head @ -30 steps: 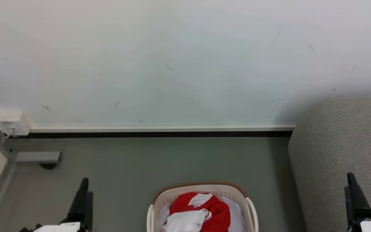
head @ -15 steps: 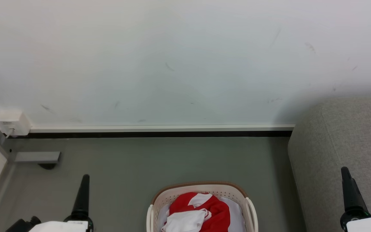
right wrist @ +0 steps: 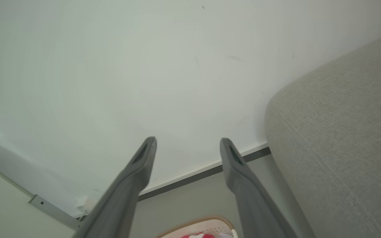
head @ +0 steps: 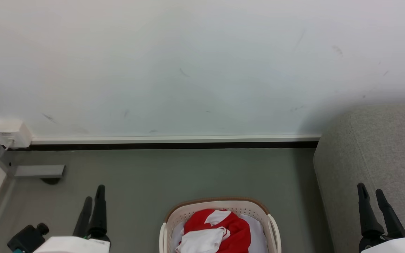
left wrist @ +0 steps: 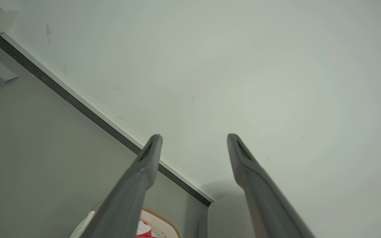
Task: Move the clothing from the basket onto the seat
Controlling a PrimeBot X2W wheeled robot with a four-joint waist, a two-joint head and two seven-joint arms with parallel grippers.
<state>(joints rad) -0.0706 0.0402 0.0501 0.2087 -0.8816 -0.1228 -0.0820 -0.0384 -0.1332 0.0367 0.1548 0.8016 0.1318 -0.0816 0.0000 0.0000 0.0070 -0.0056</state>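
Observation:
The cream basket [head: 219, 206] with a brown rim stands on the grey floor at the bottom centre of the head view, and red and white clothing [head: 220, 230] lies bunched inside it. The grey seat [head: 381, 151] rises at the right. My left gripper [head: 94, 195] hangs open at the lower left, well left of the basket. My right gripper [head: 370, 189] stands open at the lower right, in front of the seat. Both wrist views show spread, empty fingers: the left gripper [left wrist: 193, 138] faces the wall, the right gripper [right wrist: 188, 141] the wall and the seat [right wrist: 339, 138]. The basket [right wrist: 200, 224] peeks in at the bottom.
A white wall with a pale and dark skirting [head: 174, 142] closes the far side. A white wall box [head: 11, 133] and a grey bracket [head: 39, 171] sit at the left corner. Grey floor [head: 174, 175] lies between the basket and the wall.
Both wrists have turned, so each gripper now shows two separate fingers instead of one. The right gripper has shifted left, the left slightly right. Basket and clothing have not moved.

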